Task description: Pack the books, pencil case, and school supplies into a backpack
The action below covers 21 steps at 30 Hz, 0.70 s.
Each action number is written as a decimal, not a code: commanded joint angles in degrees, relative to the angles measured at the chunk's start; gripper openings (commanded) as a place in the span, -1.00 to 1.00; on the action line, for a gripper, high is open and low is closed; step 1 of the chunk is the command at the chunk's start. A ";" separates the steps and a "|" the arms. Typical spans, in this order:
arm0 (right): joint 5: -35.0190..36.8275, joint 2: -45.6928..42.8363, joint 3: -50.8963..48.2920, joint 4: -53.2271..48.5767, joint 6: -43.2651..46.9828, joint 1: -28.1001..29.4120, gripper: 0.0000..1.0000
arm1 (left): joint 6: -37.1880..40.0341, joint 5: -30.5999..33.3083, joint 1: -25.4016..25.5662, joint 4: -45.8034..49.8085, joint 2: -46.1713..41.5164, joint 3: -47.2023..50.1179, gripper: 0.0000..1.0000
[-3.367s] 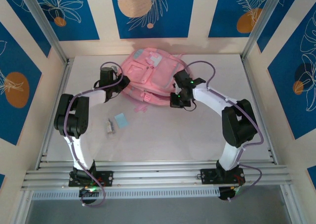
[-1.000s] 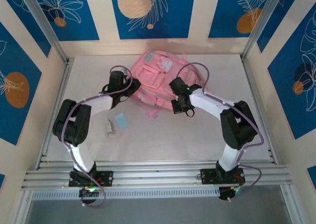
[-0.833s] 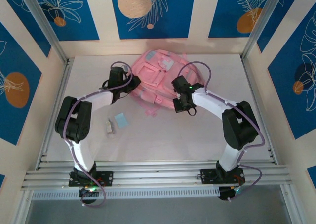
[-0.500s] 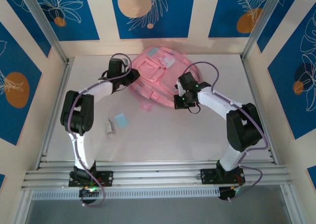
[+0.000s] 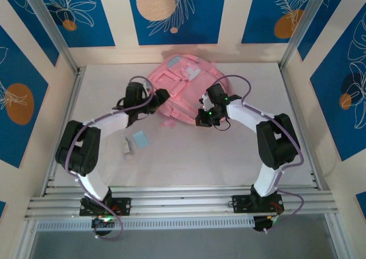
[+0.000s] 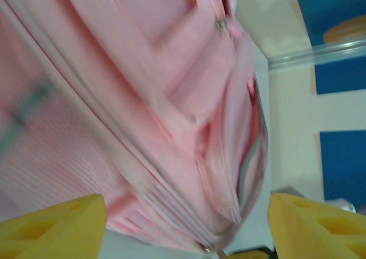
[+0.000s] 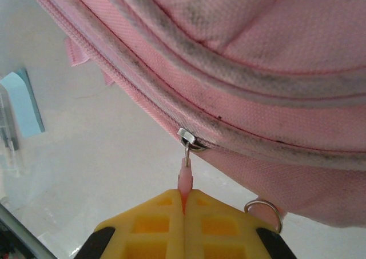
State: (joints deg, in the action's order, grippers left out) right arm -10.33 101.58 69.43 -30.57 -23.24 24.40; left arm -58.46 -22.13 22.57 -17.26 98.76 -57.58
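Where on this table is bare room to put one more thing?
Widest: the white table, near middle, between both arms, right of the light-blue square. Also between the large pink backpack and the right rail. Crowded: the backpack's near edge, with the right gripper pinching its zipper pull.

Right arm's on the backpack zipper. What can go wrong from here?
1. Right fingers pinch just the tip of the thin zipper pull; it may slip out.
2. Left fingers are open, not gripping the backpack, so the bag could slide with the pull instead of the zipper running.
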 commanded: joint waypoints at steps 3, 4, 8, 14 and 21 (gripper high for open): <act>-5.17 -0.87 -0.34 -1.95 -0.38 0.71 -1.00 | -7.55 4.25 6.30 -7.99 3.56 0.48 0.47; -4.91 -1.10 -0.48 -2.16 -0.27 0.65 -1.00 | -8.19 4.20 6.88 -9.16 5.11 -0.48 0.47; -3.62 -1.62 -0.96 -2.82 0.22 0.65 -1.00 | -8.48 5.37 8.17 -11.48 10.09 -4.20 0.34; -1.15 -1.94 -1.56 -3.72 0.87 0.73 -1.00 | -3.91 8.50 8.37 -7.82 13.61 -5.47 -0.24; 13.95 -2.38 1.40 -12.80 5.09 0.76 -1.00 | -2.12 6.63 7.50 -7.29 12.14 -3.15 -1.00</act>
State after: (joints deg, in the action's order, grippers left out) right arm -3.79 101.38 69.65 -33.34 -20.97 24.69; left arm -63.18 -16.45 30.76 -24.62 111.55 -61.65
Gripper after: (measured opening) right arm 0.054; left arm 0.055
